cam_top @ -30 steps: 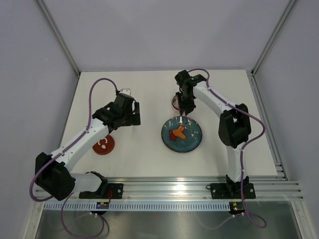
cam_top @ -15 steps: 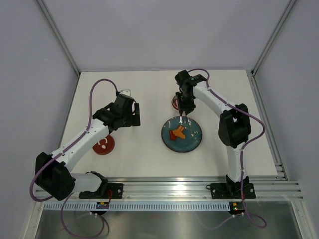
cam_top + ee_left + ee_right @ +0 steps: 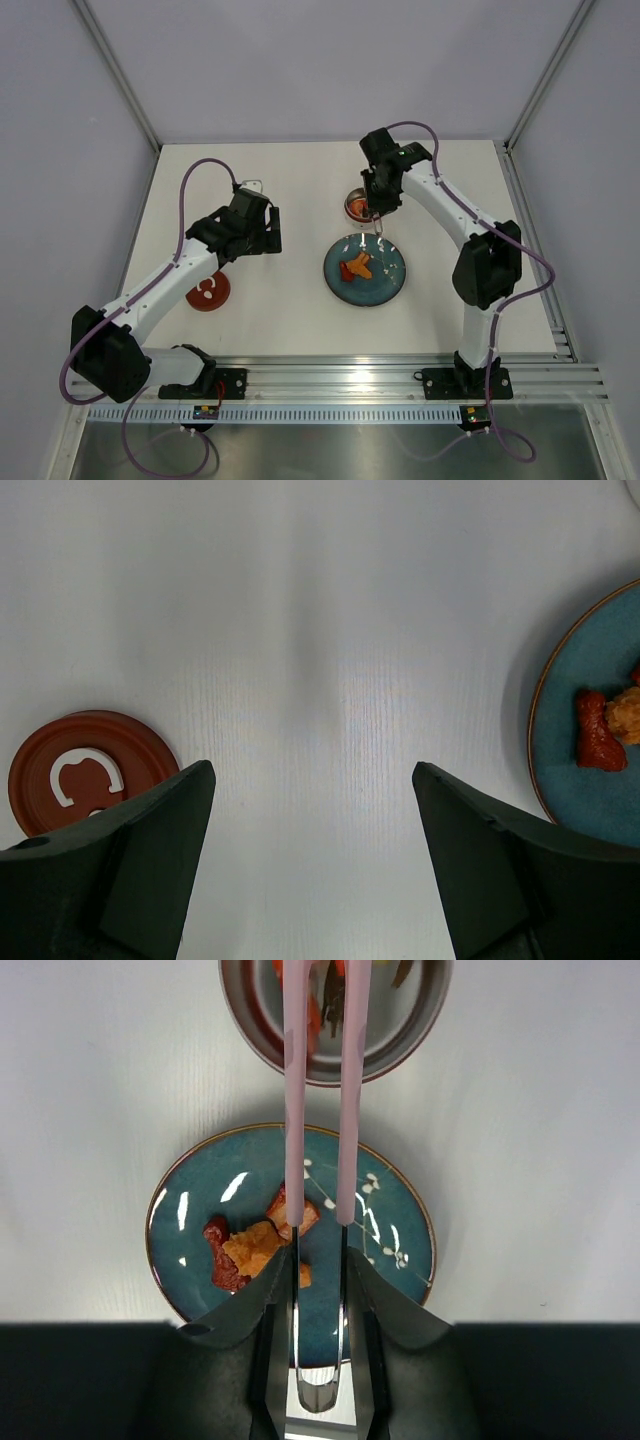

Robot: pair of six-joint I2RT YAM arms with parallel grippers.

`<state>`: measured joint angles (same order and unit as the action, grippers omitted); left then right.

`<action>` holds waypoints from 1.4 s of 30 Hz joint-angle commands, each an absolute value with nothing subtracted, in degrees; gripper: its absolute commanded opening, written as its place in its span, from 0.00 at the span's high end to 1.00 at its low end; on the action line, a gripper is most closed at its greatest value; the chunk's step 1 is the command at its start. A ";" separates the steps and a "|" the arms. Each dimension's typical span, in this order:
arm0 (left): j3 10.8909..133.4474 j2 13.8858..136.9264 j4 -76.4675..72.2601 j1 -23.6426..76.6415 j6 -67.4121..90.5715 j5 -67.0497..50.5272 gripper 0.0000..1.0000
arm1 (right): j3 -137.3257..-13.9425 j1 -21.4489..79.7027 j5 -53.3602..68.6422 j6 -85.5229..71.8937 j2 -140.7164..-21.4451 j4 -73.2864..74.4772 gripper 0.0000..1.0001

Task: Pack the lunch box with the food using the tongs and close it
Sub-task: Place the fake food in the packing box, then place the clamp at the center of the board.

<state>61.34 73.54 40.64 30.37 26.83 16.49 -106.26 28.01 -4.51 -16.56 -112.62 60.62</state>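
"Over by the lunch box (image 3: pixel 395 1040), what was your right arm up to? Looked parked lol" – kev

"Nah, not parked. I had the right gripper (image 3: pixel 318 1260) clamped on the tongs (image 3: pixel 296 1090) near their bent end, jaws squeezed onto them. That way the two long arms reached across the plate (image 3: pixel 190 1250) and the tips sat over the open lunch box. That's the point of holding them from the back: the tips get there without the gripper crowding it. The lunch box sat just beyond the plate's far rim, with some red and orange bits in it. Whether a scrap was pinched in the tips I couldn't tell, since they ran off the top of the wrist view. More food (image 3: pixel 255 1248) lay clumped on the plate, so my guess was that packing wasn't done." – me

"And the left?" – kev

"Left gripper (image 3: pixel 312 775) hung empty, jaws wide apart, over the table (image 3: pixel 300 630) between the plate and the red lid (image 3: pixel 90 780). Handy spot for grabbing the lid once the plate's cleared, I reckon." – me
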 commanded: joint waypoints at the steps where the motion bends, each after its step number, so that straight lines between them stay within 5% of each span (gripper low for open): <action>1: 62.31 72.07 39.37 30.23 26.81 17.93 0.15 | -104.61 25.67 -9.58 -17.66 -105.56 58.19 0.92; 10: 62.75 72.25 39.64 30.23 26.37 18.02 0.15 | -85.81 10.92 -10.28 -18.98 -97.04 49.68 0.92; 21: 63.28 72.77 39.81 30.15 26.54 17.67 0.15 | -71.90 5.27 -17.05 -22.59 -98.52 32.19 0.84; 24: 63.28 72.34 40.25 30.15 26.28 17.93 0.15 | -72.15 4.75 -18.19 -22.76 -101.68 30.85 0.66; 27: 63.19 71.54 40.60 30.15 26.19 18.54 0.15 | -73.65 4.31 -18.46 -22.33 -104.06 30.76 0.36; 30: 63.02 70.93 40.87 30.15 26.19 18.81 0.15 | -75.49 4.22 -19.07 -22.06 -104.42 31.81 0.22; 42: 64.16 69.96 42.01 29.79 25.40 20.13 0.15 | -76.99 4.13 -18.54 -23.90 -91.77 37.44 0.01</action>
